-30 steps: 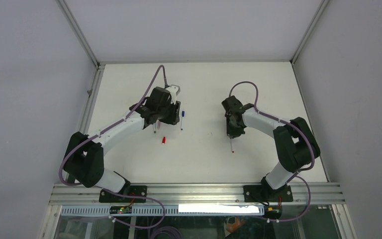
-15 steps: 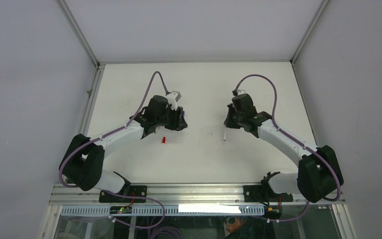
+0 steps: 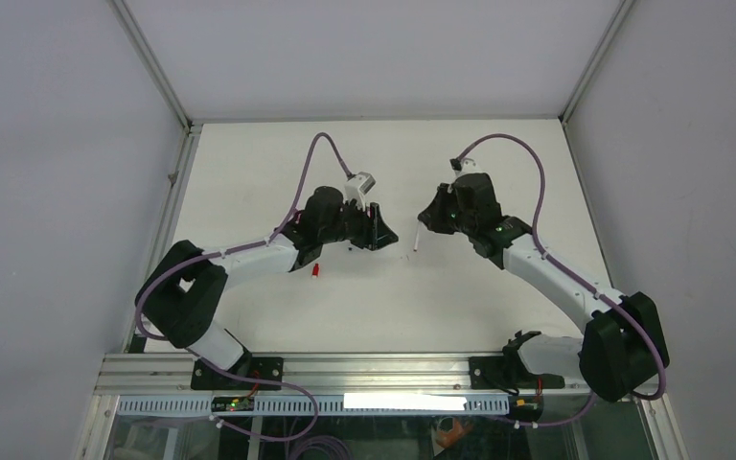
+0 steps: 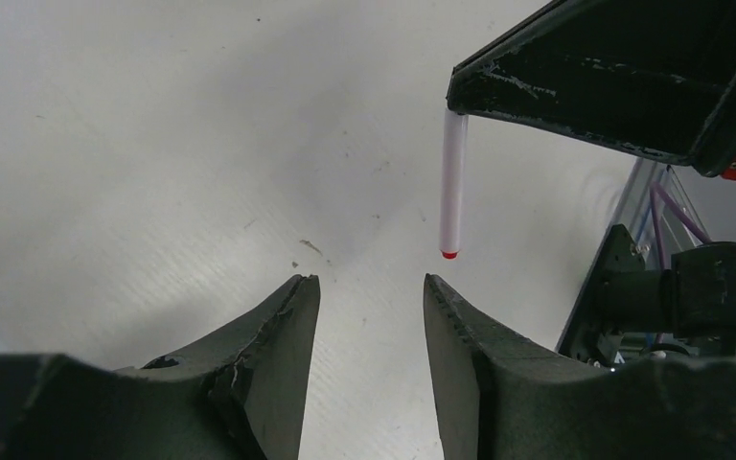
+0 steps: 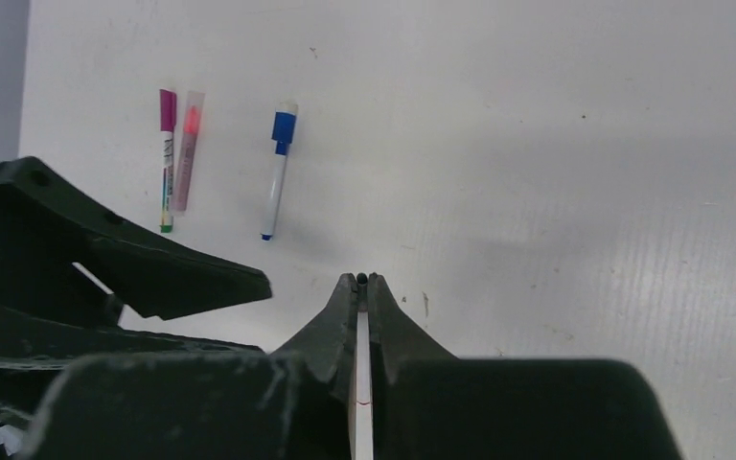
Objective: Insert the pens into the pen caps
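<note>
My right gripper [image 3: 425,222] is shut on a white pen with a red tip [image 3: 416,241], held above the table and pointing down toward the left gripper. In the right wrist view the pen's barrel [image 5: 361,374] runs between the closed fingers of the right gripper [image 5: 362,280]. My left gripper [image 3: 376,232] is open and empty, and in its wrist view the jaws of the left gripper [image 4: 366,287] stand apart just below the pen's red tip [image 4: 451,192]. A red cap [image 3: 315,270] lies on the table, left of and below the left gripper.
In the right wrist view three more pens lie side by side on the table: a magenta one [image 5: 167,158], a pale pink one [image 5: 189,149] and a white one with a blue cap [image 5: 277,172]. The left gripper's finger [image 5: 125,264] sits close at left.
Both grippers have moved toward the table's middle and now face each other. The right gripper has carried the white pen up and left. The left gripper has swung right, away from the red cap.
</note>
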Controlling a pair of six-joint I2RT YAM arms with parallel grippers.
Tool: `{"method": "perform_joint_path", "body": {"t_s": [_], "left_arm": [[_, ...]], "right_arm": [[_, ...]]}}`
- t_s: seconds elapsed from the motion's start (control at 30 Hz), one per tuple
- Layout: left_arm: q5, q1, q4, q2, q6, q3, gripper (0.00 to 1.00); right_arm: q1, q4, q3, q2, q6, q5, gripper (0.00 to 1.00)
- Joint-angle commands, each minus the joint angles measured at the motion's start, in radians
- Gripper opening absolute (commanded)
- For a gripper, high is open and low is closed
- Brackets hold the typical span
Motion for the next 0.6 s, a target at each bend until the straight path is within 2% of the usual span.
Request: {"method": "perform_joint_path", "body": {"t_s": [0.0,0.3,0.57], "left_arm": [[0.05,-0.033,0.136,0.062,-0.049,0.038,0.45],[0.071,-0.063,0.161,0.134,-0.053,0.102,0.46],[0.079,-0.067,0.14,0.122,-0.035,0.114,0.46]], "right_arm": [[0.012,0.098,0.012,-0.022,0.038,-0.054,0.0],[0.022,0.122,0.011,-0.012,0.045,-0.065,0.0],[0.031,0.123,0.004,0.003,0.029,-0.061,0.0]]}}
